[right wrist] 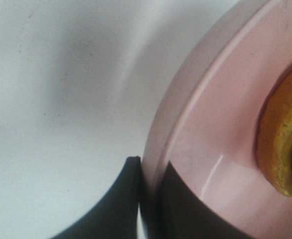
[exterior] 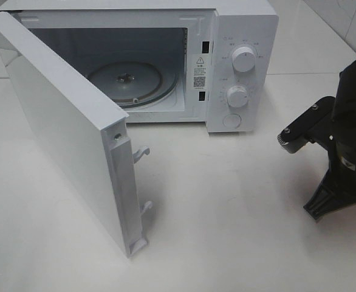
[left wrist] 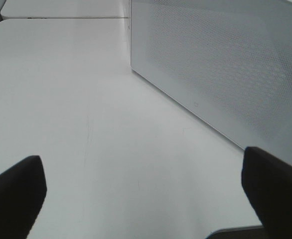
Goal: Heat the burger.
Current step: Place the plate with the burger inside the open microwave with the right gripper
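In the right wrist view the burger [right wrist: 281, 144] shows only as a golden-brown bun edge on a pink plate [right wrist: 211, 149]. My right gripper [right wrist: 151, 172] is shut on the plate's rim, one dark finger [right wrist: 118, 204] outside it and one on its inner face. In the exterior high view only the black right arm [exterior: 348, 146] and a bit of the pink plate show, at the right edge; the burger is out of sight there. My left gripper [left wrist: 141, 199] is open and empty above the white table, its fingertips [left wrist: 16, 194] wide apart.
A white microwave [exterior: 242, 73] stands at the back with its door [exterior: 68, 134] swung wide open toward the front left. Its glass turntable [exterior: 132, 79] is bare. The door's outer face also shows in the left wrist view [left wrist: 225, 64]. The white table [exterior: 226, 213] lies in front.
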Robot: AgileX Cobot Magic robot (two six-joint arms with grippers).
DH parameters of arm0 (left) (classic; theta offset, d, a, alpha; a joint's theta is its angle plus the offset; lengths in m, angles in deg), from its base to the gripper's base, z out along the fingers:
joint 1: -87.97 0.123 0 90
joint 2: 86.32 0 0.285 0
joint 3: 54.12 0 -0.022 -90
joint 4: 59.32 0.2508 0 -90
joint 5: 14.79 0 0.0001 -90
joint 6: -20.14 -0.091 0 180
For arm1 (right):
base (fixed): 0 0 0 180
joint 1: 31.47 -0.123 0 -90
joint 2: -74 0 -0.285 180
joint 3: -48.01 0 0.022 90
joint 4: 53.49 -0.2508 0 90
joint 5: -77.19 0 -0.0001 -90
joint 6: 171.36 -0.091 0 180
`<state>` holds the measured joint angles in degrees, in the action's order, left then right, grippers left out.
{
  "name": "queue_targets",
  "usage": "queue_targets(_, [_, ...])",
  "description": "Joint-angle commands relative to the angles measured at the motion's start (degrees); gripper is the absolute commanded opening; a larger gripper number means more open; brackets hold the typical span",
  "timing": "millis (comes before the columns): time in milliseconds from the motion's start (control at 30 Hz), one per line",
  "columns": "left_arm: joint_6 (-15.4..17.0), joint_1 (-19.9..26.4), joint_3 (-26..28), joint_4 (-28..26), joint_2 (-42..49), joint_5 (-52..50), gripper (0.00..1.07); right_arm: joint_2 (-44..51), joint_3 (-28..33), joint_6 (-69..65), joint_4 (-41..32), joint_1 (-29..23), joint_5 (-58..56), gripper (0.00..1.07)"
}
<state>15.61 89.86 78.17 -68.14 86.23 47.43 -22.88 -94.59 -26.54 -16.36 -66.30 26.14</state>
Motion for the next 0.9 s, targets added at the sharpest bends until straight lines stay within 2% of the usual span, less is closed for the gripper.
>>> queue_targets(33, [0.1, -0.1, 0.1, -0.5, 0.9, -0.7, 1.00, 0.7, 0.2, 0.3, 2.9, -2.2, -3.5, 0.00])
queue_targets(300, [0.1, -0.1, 0.1, -0.5, 0.9, -0.7, 1.00, 3.0, 0.7, 2.1, 3.4, -6.9, -4.4, 0.00])
queue_targets(600, [0.1, -0.1, 0.1, -0.5, 0.9, -0.7, 1.00, 8.8, 5.8, 4.1, 3.7, -13.4, -5.6, 0.00])
queue_targets(900, [0.1, -0.1, 0.1, -0.5, 0.9, -0.7, 1.00, 12.7, 8.0, 6.1, 3.7, -19.3, -7.0, 0.00])
